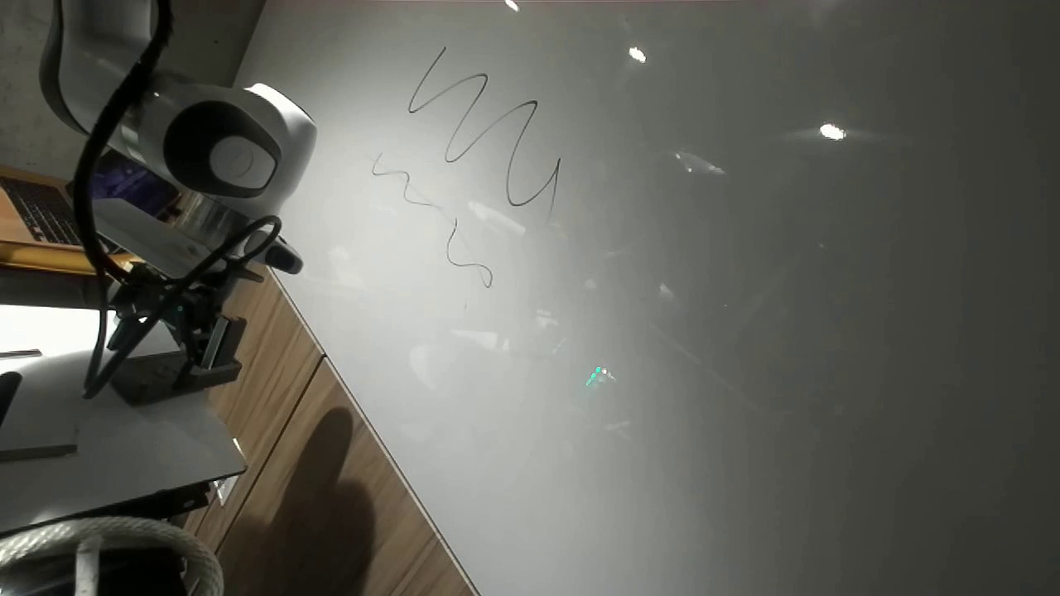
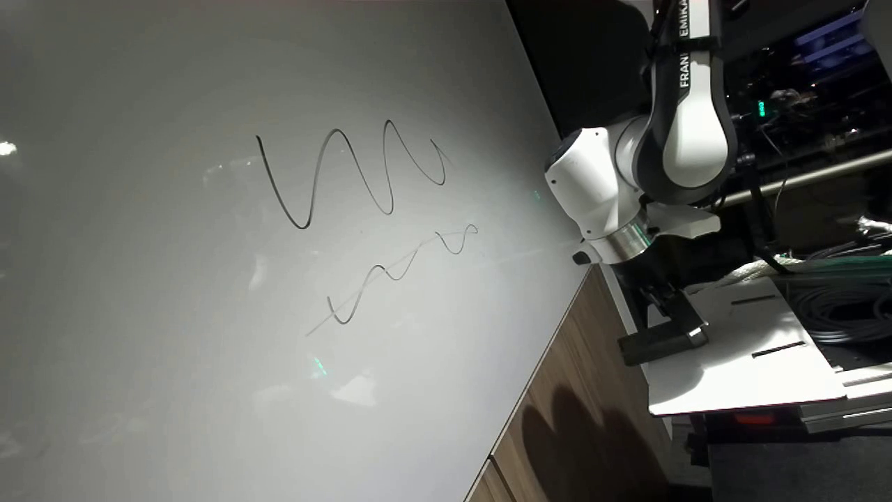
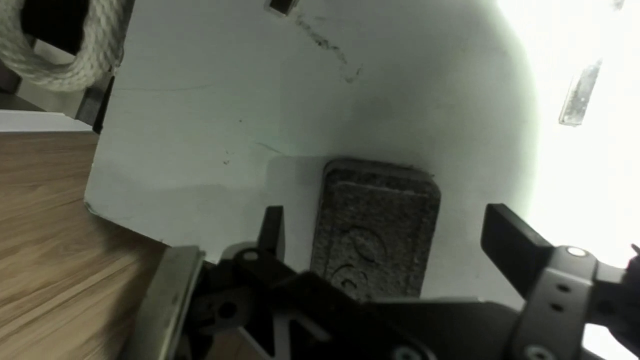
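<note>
Grey-black, the block [image 3: 376, 231] lay ungripped on the white worktop [image 3: 200, 135], my gripper [image 3: 387, 225] spread wide on either side of it.

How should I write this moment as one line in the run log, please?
gripper: open; nearest: dark block, not gripped; beneath it: white panel; whiteboard: black wavy lines

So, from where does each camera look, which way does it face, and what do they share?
Wrist view: behind the open hand, looking past it at a dark block and a white plate.
An exterior view: stands apart from the arm, facing a white board; arm and hand show at picture left.
An exterior view: also apart, facing the same white board; arm and hand show at picture right.
Both exterior views share white board, wavy lines, arm and hand; all three, the white plate.
</note>
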Available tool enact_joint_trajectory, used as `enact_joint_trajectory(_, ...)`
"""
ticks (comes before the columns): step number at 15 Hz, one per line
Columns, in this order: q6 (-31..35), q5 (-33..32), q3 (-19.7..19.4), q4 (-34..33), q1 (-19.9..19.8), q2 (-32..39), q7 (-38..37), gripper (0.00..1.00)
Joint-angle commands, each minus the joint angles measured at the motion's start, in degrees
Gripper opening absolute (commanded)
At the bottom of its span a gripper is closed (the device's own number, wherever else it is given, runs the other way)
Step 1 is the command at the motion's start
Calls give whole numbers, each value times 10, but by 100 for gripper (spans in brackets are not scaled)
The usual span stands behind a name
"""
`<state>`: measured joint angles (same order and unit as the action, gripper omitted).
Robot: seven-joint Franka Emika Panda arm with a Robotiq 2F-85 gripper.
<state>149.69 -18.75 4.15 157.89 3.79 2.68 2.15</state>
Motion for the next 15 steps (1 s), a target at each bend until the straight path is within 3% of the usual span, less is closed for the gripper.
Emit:
enact_joint_trajectory(1, 16, 3, -4, 0, 2, -5, -21, 100)
enact_joint_trajectory(10, 35, 45, -5, -2, 1, -3, -78, 100)
enact_joint_trajectory(15, 33, 58, -12, -2, -6, -5, -75, 100)
